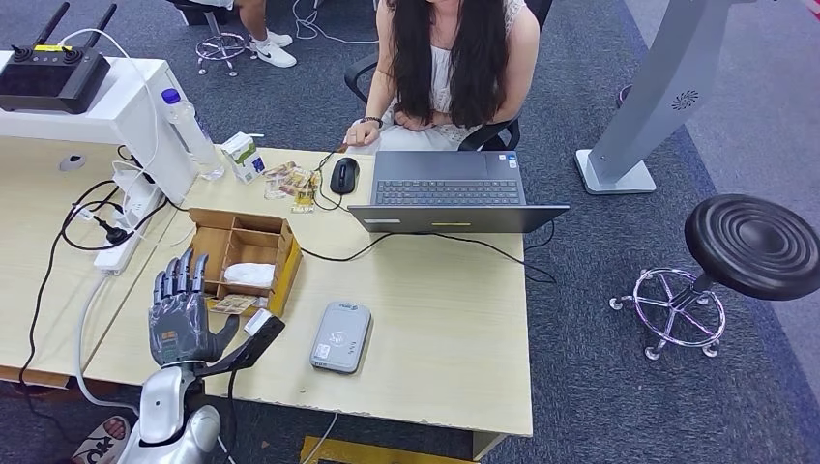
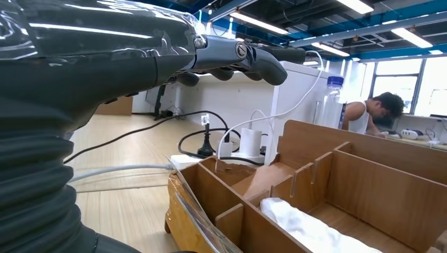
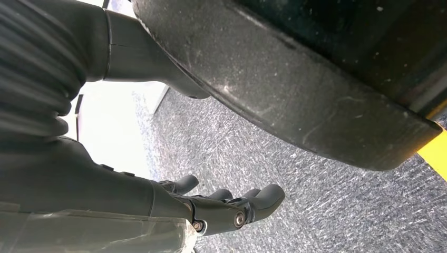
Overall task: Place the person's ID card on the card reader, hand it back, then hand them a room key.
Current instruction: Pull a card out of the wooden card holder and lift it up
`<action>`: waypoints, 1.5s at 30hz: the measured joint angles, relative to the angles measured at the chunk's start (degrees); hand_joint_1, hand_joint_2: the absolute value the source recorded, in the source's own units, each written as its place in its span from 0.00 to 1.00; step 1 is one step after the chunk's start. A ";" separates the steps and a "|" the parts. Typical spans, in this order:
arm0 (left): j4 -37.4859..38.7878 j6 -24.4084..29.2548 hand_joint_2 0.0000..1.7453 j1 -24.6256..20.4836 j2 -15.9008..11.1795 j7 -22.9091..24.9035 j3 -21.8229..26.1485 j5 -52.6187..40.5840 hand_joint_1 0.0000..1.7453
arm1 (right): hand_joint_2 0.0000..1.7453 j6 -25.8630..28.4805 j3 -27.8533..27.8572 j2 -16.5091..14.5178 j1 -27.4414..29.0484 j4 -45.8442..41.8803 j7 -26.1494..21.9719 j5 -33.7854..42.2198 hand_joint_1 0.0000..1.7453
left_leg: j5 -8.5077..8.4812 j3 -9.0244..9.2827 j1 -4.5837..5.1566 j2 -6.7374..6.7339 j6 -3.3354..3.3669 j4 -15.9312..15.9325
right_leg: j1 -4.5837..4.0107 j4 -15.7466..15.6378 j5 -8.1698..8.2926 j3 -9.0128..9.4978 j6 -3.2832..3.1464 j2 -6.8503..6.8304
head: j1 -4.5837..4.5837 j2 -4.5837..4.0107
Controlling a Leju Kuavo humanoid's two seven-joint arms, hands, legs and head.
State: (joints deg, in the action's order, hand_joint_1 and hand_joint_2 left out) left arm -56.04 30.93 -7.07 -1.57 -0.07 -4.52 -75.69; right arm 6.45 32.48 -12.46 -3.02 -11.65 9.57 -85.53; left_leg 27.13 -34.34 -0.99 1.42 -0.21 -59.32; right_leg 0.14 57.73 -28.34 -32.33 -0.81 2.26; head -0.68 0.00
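Card reader (image 1: 340,337), a grey slab with nothing resting on it, lies near the front edge of the bench (image 1: 454,319), so by my reading the task has barely begun: no ID card has reached the reader, and the hand-back and room key are still to come. Largest on the bench is the open laptop (image 1: 453,191) at the far edge, where a seated person (image 1: 447,58) rests a hand by the mouse (image 1: 344,175); whether that hand holds a card is too small to tell. Next comes the wooden divided box (image 1: 244,253) toward the left side, with a white cloth in one compartment and small cards in the front one, possibly the room keys. The left robot hand (image 1: 181,311) hovers just in front of the box, fingers spread and holding nothing. The right robot hand (image 3: 221,203) hangs over grey carpet, fingers loosely curved and apart, also empty.
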 joint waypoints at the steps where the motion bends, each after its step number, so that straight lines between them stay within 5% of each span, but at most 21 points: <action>1: 0.10 -0.01 1.00 -0.03 0.05 0.00 0.00 0.00 0.00 | 1.00 0.00 0.00 0.00 0.00 0.00 -0.01 0.00 0.00 | 0.00 0.00 0.00 0.00 0.00 0.00 | 0.00 0.00 0.00 0.00 0.00 0.00 | 0.00 0.00; 41: 3.46 -1.57 1.00 -1.28 0.20 0.71 0.15 0.59 0.00 | 1.00 -0.02 -0.11 0.00 0.00 0.00 0.00 -0.11 0.00 | 0.00 0.00 0.00 0.00 0.00 0.00 | 0.00 0.00 0.00 0.00 0.00 0.00 | 0.00 0.00; 45: 3.50 -1.51 1.00 -1.29 0.21 0.65 0.15 0.51 1.00 | 1.00 -0.02 -0.11 0.00 0.00 0.00 0.00 -0.11 0.00 | 0.00 0.00 0.00 0.00 0.00 0.00 | 0.00 0.00 0.00 0.00 0.00 0.00 | 0.00 0.00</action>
State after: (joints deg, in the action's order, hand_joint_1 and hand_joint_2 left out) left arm -52.54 29.42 -8.36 -1.37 0.58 -4.37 -75.18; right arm 6.43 32.37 -12.46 -3.03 -11.65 9.57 -85.64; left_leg 27.13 -34.34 -0.99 1.42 -0.21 -59.32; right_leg 0.14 57.73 -28.34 -32.33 -0.81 2.26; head -0.68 0.00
